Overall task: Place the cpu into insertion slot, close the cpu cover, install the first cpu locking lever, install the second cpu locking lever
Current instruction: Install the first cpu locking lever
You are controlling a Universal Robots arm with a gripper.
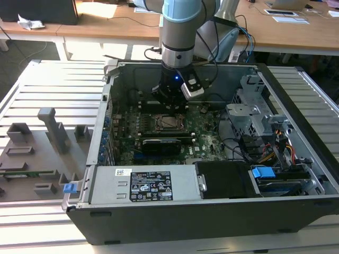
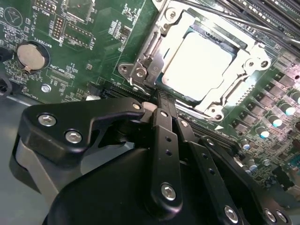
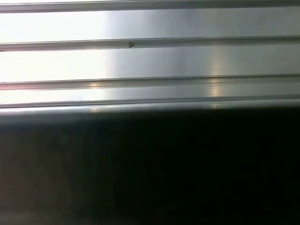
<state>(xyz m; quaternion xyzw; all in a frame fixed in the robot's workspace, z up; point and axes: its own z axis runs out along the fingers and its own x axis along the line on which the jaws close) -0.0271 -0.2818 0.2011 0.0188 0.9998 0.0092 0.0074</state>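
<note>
The cpu (image 2: 201, 65) lies flat in its socket on the green motherboard, its dull silver top catching the light. The cpu cover (image 2: 243, 47), a silvery frame, lies down around it, and the chip shows through its window. In the exterior view the socket with the cpu (image 1: 170, 122) sits mid-board inside the open computer case. My gripper (image 2: 161, 98) has its black fingers drawn together, shut, with the tips at the socket's edge beside a metal lever (image 2: 143, 65). From outside, the gripper (image 1: 170, 103) hangs just behind the socket.
A long black card (image 1: 167, 143) lies in front of the socket. The power supply (image 1: 151, 185) and a drive cage (image 1: 254, 116) with cables flank the board. A coin battery (image 2: 32, 55) sits on the board. Grey fixtures (image 1: 47, 132) stand on the slatted table (image 3: 150, 61).
</note>
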